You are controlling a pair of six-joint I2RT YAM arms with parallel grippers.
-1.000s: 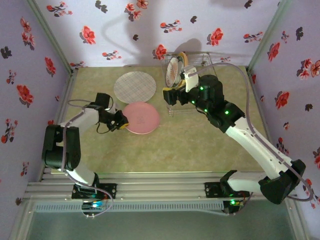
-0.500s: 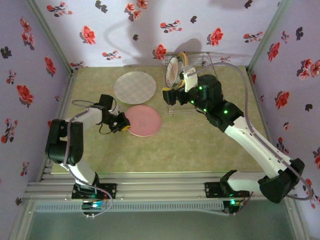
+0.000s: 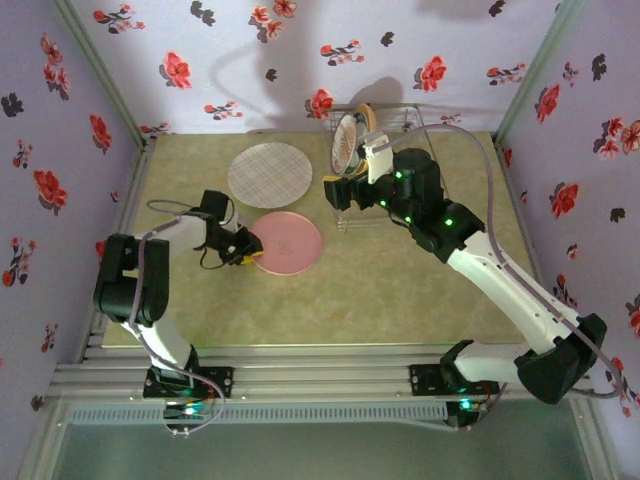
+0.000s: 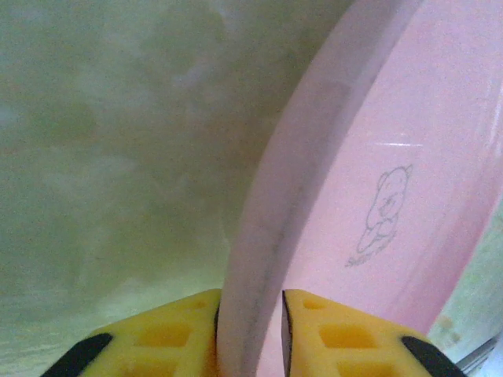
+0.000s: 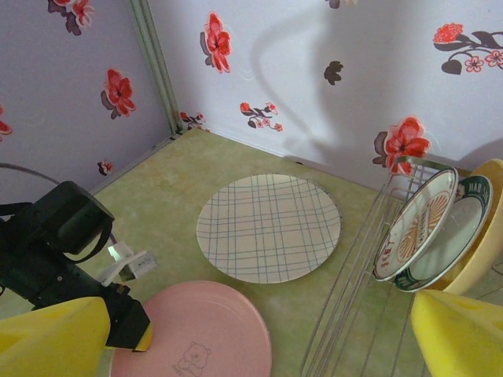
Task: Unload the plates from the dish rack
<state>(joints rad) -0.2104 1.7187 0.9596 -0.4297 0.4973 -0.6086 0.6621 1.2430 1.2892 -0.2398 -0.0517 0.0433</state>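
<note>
Three plates stand on edge in the dish rack (image 5: 354, 279), leaning toward its wire back. A plate with an orange sunburst centre (image 5: 415, 224) is in front, a green-rimmed plate (image 5: 464, 228) is behind it, and a yellow plate (image 5: 491, 236) is last. Two more lie flat on the table (image 3: 400, 290) to the left of the rack in the top view: a grid-patterned plate (image 3: 270, 173) level with the rack, and a pink plate (image 3: 287, 240) nearer the arms' bases than the rack.

The left gripper (image 4: 250, 306) is at the pink plate's rim on the side away from the rack. Its yellow fingers (image 4: 169, 330) are set narrow, one on either side of the rim. I cannot tell whether they press the rim or stand just clear of it. The right gripper (image 3: 335, 190) hangs just in front of the rack, spread wide and empty.

These plates look stiff, glossy and thin-rimmed (likely breakable, or at least noisy if dropped). A pinch across the rim would probably be slippery. The sunburst plate's upper rim stands free above the rack wires and seems the best place to grip. It would likely need lifting straight out of its slot before being tilted flat, so that it does not drag the neighbouring plate along.
</note>
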